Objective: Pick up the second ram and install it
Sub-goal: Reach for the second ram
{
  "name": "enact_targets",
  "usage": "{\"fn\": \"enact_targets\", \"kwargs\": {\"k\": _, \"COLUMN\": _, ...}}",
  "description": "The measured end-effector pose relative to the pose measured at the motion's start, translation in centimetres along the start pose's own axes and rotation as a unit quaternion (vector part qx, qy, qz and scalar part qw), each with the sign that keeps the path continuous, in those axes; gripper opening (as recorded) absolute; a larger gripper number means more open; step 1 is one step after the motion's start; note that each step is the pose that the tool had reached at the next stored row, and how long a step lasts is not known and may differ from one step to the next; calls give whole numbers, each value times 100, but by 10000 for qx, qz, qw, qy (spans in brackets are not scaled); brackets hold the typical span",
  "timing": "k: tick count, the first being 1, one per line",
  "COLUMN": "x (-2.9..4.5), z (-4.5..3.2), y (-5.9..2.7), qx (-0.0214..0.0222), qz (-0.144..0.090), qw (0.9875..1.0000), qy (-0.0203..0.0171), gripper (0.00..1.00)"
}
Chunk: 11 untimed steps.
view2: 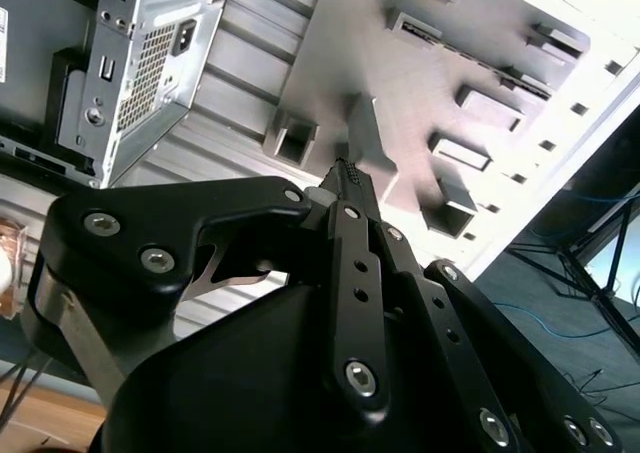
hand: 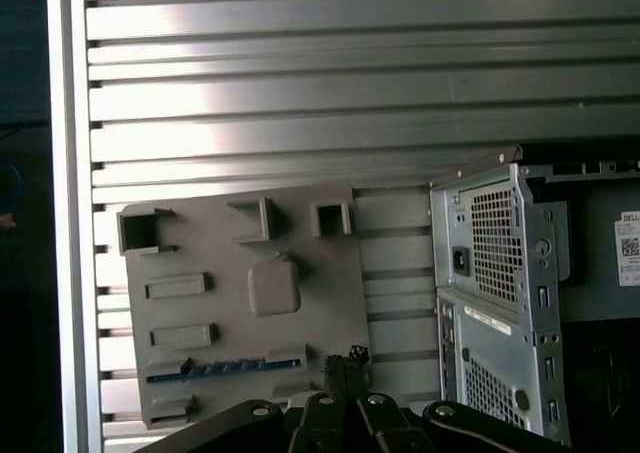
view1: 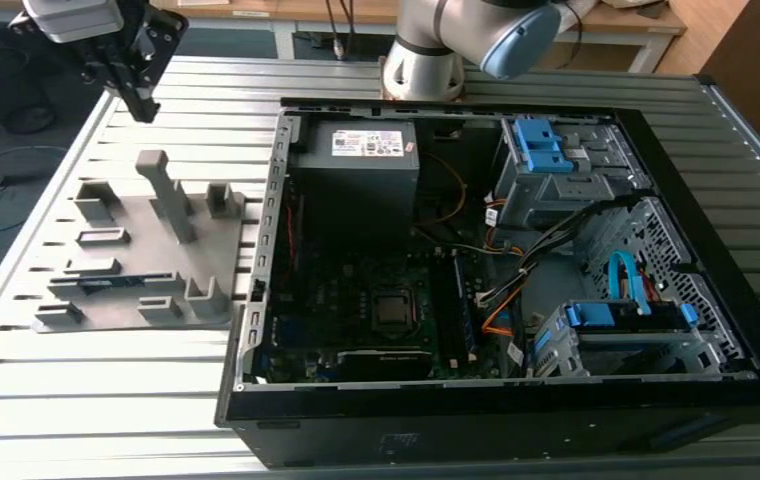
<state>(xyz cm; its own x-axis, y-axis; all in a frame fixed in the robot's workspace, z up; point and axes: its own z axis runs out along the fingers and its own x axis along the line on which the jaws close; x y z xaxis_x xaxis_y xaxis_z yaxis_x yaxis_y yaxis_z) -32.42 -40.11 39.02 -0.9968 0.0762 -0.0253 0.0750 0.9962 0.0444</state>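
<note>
The second ram (view1: 103, 286) is a thin blue-green stick lying on edge in a slot near the front edge of the grey fixture plate (view1: 133, 262). In the first wrist view the ram (hand: 214, 367) shows as a blue strip in the fixture plate (hand: 325, 303). My gripper (view1: 140, 108) hangs high above the table, beyond the plate's far end and well apart from the ram. Its black fingers (view2: 347, 178) are pressed together with nothing between them. In the first wrist view the gripper (hand: 346, 361) shows close beside the ram's end.
An open computer case (view1: 263, 262) lies on the slatted metal table (view1: 127, 400), on the exterior view's right of the plate. Its motherboard (view1: 353, 285), power supply (view1: 360, 160) and blue drive bays (view1: 547, 150) are exposed. A tall grey post (view1: 167, 195) and several blocks rise from the plate.
</note>
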Motion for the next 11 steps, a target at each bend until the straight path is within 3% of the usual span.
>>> {"fn": "enact_targets", "kwargs": {"k": 11, "x": 148, "z": 5, "y": -104, "qx": 0, "qz": 0, "qw": 10000, "qy": 0, "gripper": 10}}
